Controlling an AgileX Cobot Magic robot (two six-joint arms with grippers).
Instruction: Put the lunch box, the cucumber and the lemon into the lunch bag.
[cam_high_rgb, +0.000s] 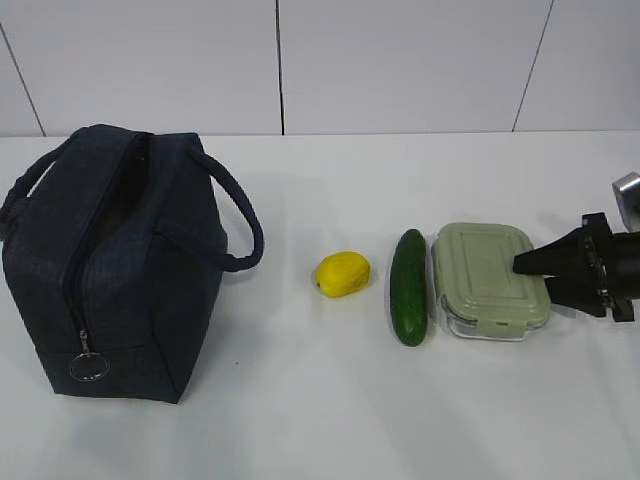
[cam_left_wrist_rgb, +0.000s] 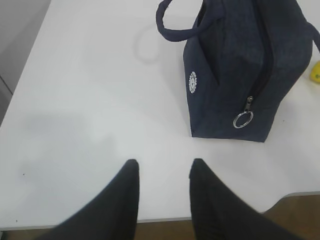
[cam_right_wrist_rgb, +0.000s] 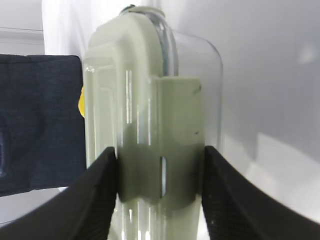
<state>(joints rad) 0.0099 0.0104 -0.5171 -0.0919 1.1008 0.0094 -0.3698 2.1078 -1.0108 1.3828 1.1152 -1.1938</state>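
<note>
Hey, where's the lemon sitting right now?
In the exterior view, the lemon lies on the table near the middle, between the lunch bag on its left and the cucumber on its right.

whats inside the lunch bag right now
The lunch bag is unzipped, but its opening shows only dark shadow; nothing visible inside. The lemon still sits on the table.

Bright, even light from above; table (cam_high_rgb: 300, 420) nearly washed out white, shadows soft & faint. Ext view slightly soft overall. My right wrist view: lunch box (cam_right_wrist_rgb: 150, 125) too close, blurred, glare streaks on clear wall. My left fingers (cam_left_wrist_rgb: 127, 200) out of focus.
</note>
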